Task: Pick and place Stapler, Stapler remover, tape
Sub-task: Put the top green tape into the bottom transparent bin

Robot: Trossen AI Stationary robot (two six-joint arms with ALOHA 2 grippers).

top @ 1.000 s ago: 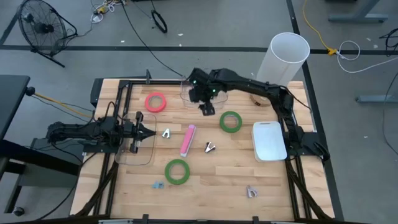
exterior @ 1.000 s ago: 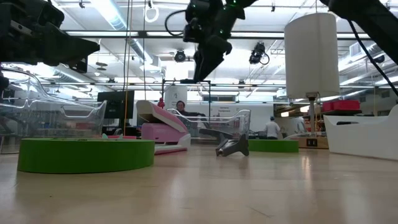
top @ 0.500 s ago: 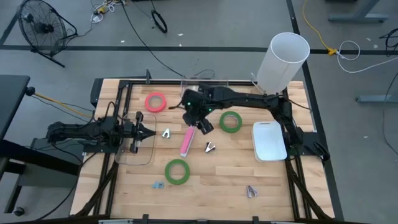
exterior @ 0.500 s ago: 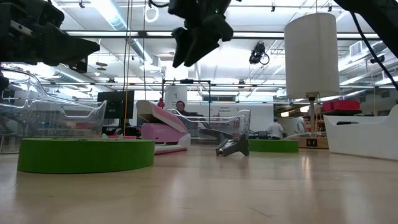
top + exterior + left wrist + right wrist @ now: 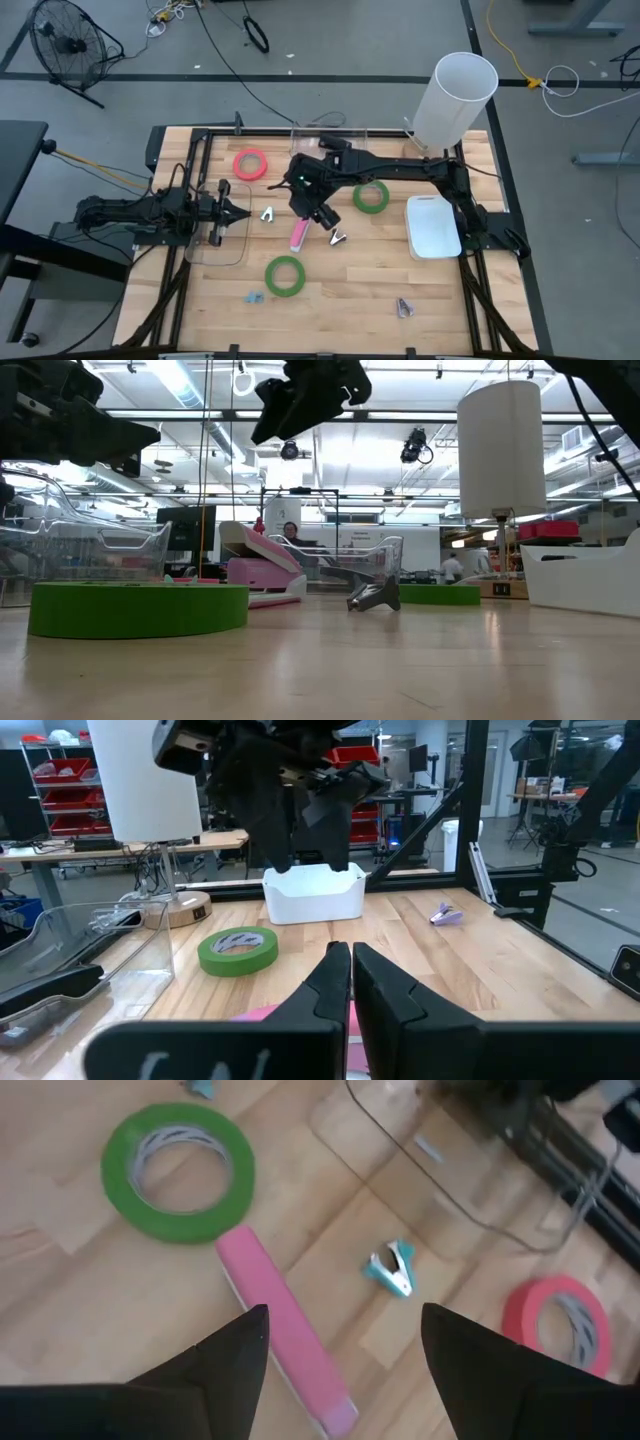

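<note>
A pink stapler (image 5: 298, 234) lies flat on the wooden table, also in the right wrist view (image 5: 285, 1332). My right gripper (image 5: 318, 212) hovers open above it, touching nothing; its fingers show spread in the right wrist view (image 5: 345, 1370). A pink-red tape roll (image 5: 250, 163) and two green tape rolls (image 5: 371, 196) (image 5: 285, 275) lie flat. Small staple removers lie at the stapler's left (image 5: 267, 214) and right (image 5: 338, 237). My left gripper (image 5: 238, 210) waits shut and empty at the table's left, above a clear tray (image 5: 222, 240).
A white bin (image 5: 432, 226) sits at the right, a tall white cylinder (image 5: 455, 95) at the far right corner, a clear container (image 5: 330, 140) at the far edge. Two more small removers lie near the front edge (image 5: 253, 296) (image 5: 403, 307). Bare wood shows at the front.
My right gripper has swung from beside the clear container at the far edge toward the near left, coming over the pink stapler while staying high above the table. Nothing on the table has moved.
</note>
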